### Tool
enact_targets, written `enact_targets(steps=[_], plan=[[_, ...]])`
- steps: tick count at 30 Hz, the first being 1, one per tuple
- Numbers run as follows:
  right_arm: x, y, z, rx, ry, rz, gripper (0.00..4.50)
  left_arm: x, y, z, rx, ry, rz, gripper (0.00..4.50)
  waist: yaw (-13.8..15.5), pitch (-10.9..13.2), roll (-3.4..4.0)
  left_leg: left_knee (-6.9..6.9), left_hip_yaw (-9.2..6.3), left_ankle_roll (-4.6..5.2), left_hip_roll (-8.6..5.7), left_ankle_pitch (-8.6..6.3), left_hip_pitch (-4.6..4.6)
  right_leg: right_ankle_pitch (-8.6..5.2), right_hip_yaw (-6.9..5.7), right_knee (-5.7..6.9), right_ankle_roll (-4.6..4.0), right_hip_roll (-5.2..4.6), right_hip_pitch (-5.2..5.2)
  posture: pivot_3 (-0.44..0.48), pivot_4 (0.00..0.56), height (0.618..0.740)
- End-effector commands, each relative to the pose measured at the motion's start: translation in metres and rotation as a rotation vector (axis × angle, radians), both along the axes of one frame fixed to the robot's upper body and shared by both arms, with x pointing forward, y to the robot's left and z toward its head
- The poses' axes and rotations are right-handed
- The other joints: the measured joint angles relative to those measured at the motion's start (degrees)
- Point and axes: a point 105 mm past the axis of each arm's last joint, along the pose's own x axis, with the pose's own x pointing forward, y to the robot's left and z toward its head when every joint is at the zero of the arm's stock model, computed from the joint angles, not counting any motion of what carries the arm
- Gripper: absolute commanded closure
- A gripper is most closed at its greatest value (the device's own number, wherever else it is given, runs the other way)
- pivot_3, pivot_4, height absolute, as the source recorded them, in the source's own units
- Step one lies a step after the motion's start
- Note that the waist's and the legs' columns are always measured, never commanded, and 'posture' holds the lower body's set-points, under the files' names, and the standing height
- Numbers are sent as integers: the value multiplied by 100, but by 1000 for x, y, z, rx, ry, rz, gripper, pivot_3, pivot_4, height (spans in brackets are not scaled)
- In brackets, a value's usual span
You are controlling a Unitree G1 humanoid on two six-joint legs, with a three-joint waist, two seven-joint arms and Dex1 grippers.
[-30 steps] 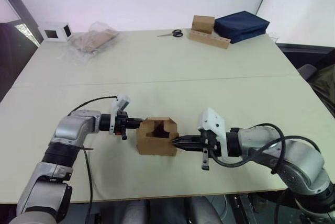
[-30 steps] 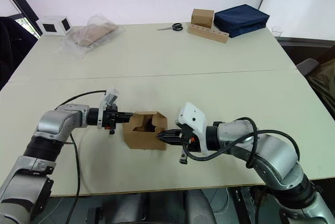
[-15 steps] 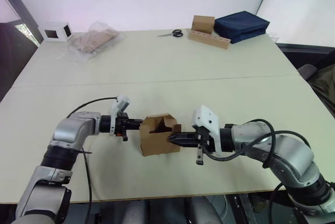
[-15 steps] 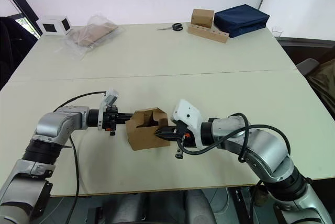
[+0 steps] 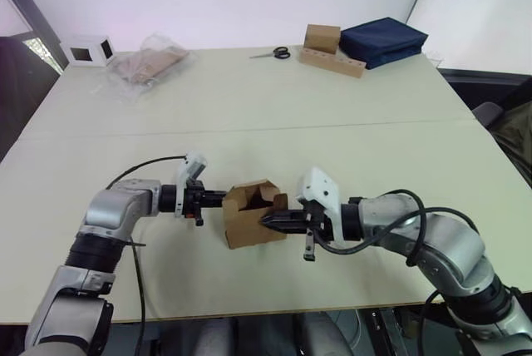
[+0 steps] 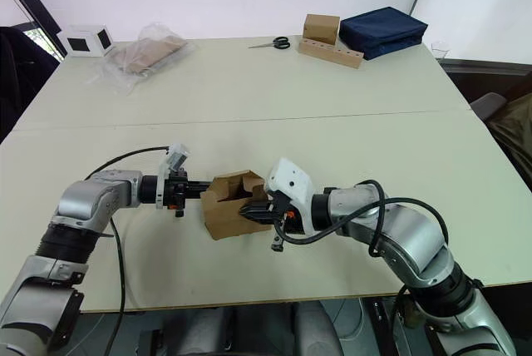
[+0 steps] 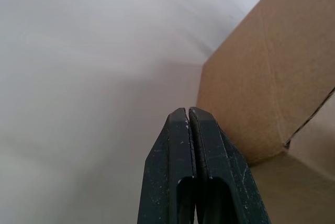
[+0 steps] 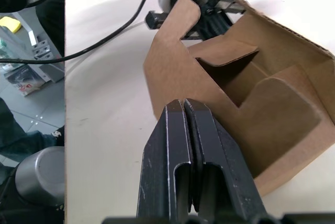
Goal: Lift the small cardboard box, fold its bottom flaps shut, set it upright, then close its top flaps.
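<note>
the box (image 5: 252, 215) is standing on the surface (image 5: 274, 115), steadied at its left by the closed left claw (image 5: 218, 199) while the closed right claw (image 5: 268, 221) works at a top flap.

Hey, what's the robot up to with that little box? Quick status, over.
Left gripper and right gripper shut, left against the side of the small cardboard box, right at a top flap. Box on table, top flaps partly folded. Nothing in the way.
</note>
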Motion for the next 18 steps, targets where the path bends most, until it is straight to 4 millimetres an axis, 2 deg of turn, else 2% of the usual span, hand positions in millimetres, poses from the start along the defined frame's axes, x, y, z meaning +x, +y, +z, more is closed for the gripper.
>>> enact_targets(steps=[1, 10, 18], plan=[[-1, 7, 10, 23, -47, 35, 4500, 0, -2, 13, -32, -51, -10, 4450, 2, 0, 0, 0, 0, 0, 0, 0, 0, 0, 0, 0, 0, 0, 0, 0, 150, 740], [-1, 10, -1, 9, -7, 59, 4500, -3, -3, 13, -32, -57, -2, 4450, -1, 0, 0, 0, 0, 0, 0, 0, 0, 0, 0, 0, 0, 0, 0, 0, 150, 740], [11, 11, -8, 22, 27, 4, 4500, -2, -4, 16, -39, -75, 13, 4450, -3, 0, 0, 0, 0, 0, 0, 0, 0, 0, 0, 0, 0, 0, -1, 0, 150, 740]])
